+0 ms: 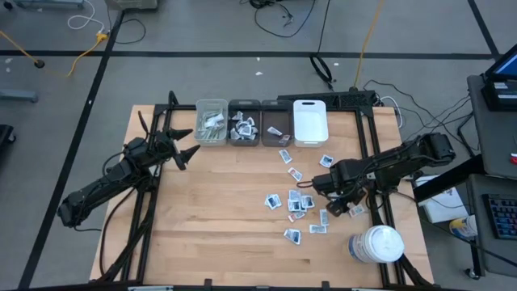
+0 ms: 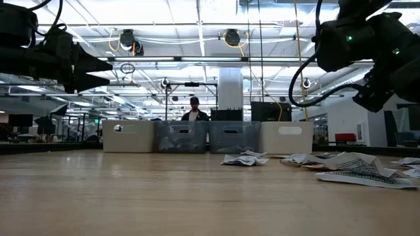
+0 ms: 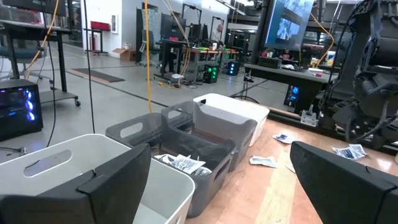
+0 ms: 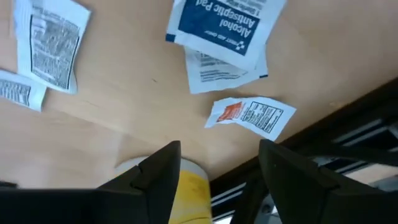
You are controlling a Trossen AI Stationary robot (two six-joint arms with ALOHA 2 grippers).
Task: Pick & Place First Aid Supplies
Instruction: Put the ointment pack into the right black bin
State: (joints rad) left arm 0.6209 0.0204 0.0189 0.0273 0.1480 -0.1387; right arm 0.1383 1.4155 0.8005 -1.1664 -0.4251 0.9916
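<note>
White sachets (image 1: 295,202) lie scattered toward the desk's right edge, directly under the right gripper (image 4: 217,177), whose fingers stand parted and empty; left gripper (image 1: 184,144), wide open, is far.

You have a wooden table (image 1: 210,210) with four small bins lined along its far edge: a pale clear bin (image 1: 212,121), two dark grey bins (image 1: 243,123) (image 1: 273,124), and a white bin (image 1: 309,121). A white lidded jar (image 1: 376,244) stands near the front right corner. Beyond the bins, a person (image 2: 194,110) sits in the room.
</note>
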